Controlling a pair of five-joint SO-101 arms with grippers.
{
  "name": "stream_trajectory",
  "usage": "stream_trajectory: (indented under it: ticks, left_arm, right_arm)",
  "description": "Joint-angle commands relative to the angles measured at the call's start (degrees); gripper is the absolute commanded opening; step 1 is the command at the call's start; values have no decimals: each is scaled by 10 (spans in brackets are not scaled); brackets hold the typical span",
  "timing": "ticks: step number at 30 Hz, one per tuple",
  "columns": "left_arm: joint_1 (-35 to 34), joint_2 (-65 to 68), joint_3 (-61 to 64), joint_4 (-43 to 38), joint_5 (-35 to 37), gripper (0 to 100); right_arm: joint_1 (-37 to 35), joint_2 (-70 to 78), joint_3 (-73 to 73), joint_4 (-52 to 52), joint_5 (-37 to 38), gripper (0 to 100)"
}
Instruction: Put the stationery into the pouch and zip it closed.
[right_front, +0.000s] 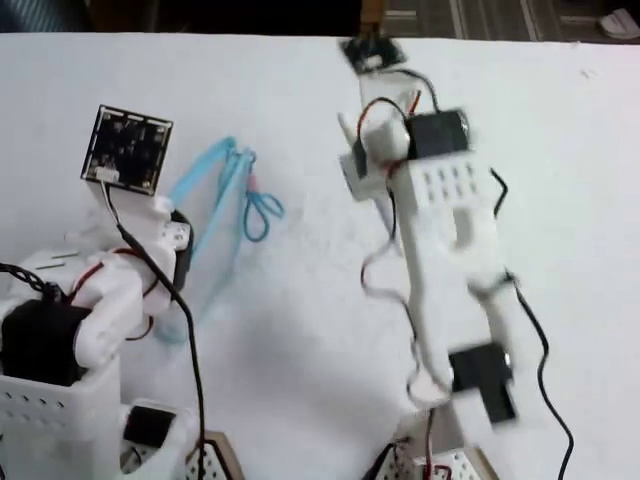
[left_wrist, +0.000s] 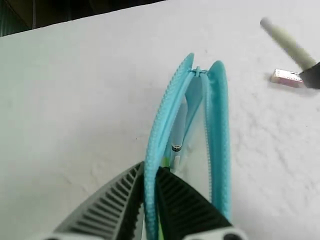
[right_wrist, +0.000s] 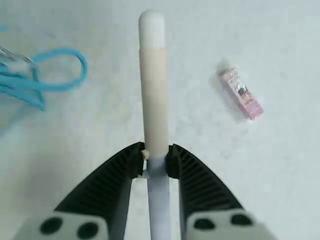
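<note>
The light blue pouch (left_wrist: 217, 125) lay unzipped on the left half of the white table (right_front: 300, 340), right in front of the left gripper (left_wrist: 150, 170). That gripper's jaws were almost closed and pinched one zipper edge of the open mouth, and a pale blue pen (left_wrist: 178, 130) lay inside. The right gripper (right_wrist: 155, 152), nearer the middle of the table, was closed tight around a beige marker (right_wrist: 152, 90) with a white cap that stuck out forward, with a small pink item (right_wrist: 240, 94) on the table at one side of it and the pouch's blue loop (right_wrist: 60, 70) at the other.
</note>
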Motion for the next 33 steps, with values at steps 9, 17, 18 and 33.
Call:
stream_trajectory:
  ticks: [9, 17, 18, 33]
  left_arm:
    - [-1, -3, -4, -15, 5, 22]
    - [-1, -3, -4, -13, 5, 22]
    - [-2, -3, -4, -14, 5, 22]
    - [-3, -7, 40, -28, 6, 22]
  right_arm:
    - [-204, -218, -70, -245, -350, 17]
    - [-221, -191, 25, -429, -367, 17]
    - [-222, -191, 53, -447, -367, 17]
    - [-225, -218, 293, -556, -364, 17]
